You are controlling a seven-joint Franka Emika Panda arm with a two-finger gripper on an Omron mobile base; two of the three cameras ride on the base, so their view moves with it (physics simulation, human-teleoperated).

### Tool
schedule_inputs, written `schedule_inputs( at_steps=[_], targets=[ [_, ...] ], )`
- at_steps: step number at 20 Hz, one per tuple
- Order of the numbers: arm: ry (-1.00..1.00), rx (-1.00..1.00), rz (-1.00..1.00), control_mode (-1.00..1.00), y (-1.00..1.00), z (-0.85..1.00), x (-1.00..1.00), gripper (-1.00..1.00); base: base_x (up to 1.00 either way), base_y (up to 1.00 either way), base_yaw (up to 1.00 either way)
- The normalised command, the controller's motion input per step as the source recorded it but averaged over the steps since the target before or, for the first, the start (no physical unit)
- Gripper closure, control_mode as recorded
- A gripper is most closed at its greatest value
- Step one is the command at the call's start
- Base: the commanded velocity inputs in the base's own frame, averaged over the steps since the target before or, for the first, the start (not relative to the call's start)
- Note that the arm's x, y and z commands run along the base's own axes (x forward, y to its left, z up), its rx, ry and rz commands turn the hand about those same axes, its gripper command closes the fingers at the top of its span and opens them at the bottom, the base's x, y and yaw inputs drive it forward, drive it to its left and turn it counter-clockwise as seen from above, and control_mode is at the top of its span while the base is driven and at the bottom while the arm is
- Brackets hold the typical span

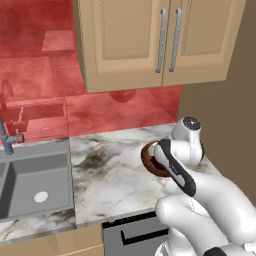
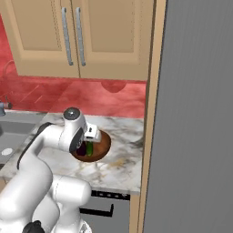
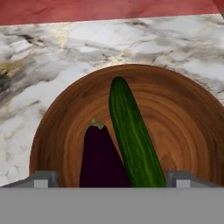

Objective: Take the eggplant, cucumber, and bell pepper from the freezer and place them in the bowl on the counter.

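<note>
The eggplant (image 3: 99, 159) and the cucumber (image 3: 132, 135) lie side by side, touching, in the bowl (image 3: 183, 127) on the counter (image 3: 52, 57). The fingers (image 3: 112, 179) hang spread wide over them, holding nothing.

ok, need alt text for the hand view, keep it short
Looking down into a round brown wooden bowl on a veined marble counter, with a dark green cucumber and a dark purple eggplant lying side by side inside, touching. A strip of red wall runs along the top edge behind the counter.
</note>
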Motion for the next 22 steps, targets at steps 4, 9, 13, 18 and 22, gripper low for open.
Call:
schedule_inputs(
  at_steps=[4, 9, 13, 18, 22],
  targets=[
    [-0.18, 0.0, 0.0, -1.0, 0.0, 0.35, -0.16, -1.0, 0.0, 0.0, 0.0],
    [-0.14, 0.0, 0.0, -1.0, 0.0, 0.57, -0.29, -1.0, 0.0, 0.0, 0.0],
    [-0.12, 0.0, 0.0, -1.0, 0.0, 0.61, -0.48, -1.0, 0.0, 0.0, 0.0],
    [-0.04, -0.01, -0.02, -1.0, 0.01, 0.72, -0.51, -1.0, 0.0, 0.0, 0.0],
    [-0.03, -0.01, 0.0, -1.0, 0.0, 0.61, -0.66, -1.0, 0.0, 0.0, 0.0]
  ],
)
